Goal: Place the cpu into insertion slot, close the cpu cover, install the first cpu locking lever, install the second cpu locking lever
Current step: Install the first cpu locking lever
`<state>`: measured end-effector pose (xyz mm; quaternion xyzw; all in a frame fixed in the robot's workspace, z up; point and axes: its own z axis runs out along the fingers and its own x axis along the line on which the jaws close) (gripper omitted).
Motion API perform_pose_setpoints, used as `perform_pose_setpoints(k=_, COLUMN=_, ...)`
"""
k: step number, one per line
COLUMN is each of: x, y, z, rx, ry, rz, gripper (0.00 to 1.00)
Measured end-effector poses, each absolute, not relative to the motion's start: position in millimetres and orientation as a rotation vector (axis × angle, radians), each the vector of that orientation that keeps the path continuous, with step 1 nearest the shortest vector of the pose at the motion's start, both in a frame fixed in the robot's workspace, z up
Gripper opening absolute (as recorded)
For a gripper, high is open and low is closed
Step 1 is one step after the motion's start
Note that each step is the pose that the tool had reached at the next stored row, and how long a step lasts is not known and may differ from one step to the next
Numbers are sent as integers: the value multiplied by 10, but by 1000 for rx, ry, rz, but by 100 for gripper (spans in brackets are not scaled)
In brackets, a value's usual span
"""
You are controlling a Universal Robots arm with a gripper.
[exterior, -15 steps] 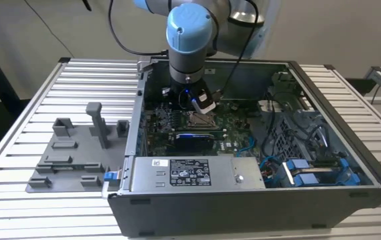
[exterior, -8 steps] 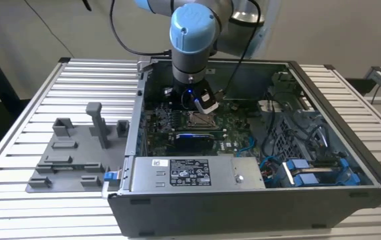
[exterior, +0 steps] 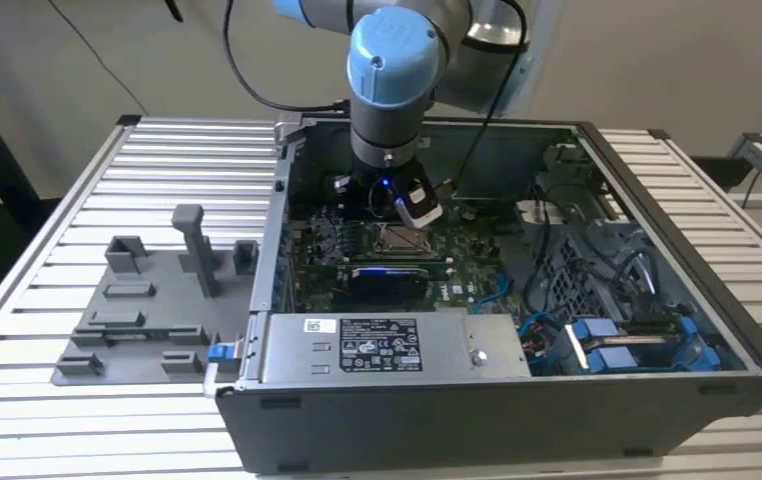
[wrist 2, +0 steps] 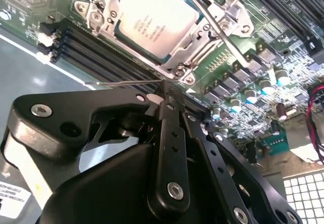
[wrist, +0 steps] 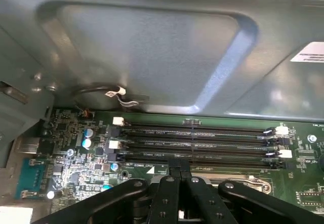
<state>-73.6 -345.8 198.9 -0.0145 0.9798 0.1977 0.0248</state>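
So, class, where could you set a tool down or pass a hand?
On the exterior view's left, bare slatted table borders the grey fixture plate's far side; another flanks the computer case on that view's right. Inside the case is crowded: cables, end effector by the cpu.

cpu (wrist 2: 152, 21): small dark print lines on its metal top, illegible.
power supply sticker (exterior: 378, 345): black-and-white print, unreadable.
case wall label (wrist: 310, 51): white, print unreadable.

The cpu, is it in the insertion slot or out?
In: the cpu lies flat and seated, with the cpu cover framing its edges.
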Motion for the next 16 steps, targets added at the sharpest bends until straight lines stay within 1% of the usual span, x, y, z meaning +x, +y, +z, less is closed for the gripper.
perform_pose_setpoints(k=16, x=-571, y=-3453, z=1970, rx=-45, ry=3031, rz=611, gripper=11)
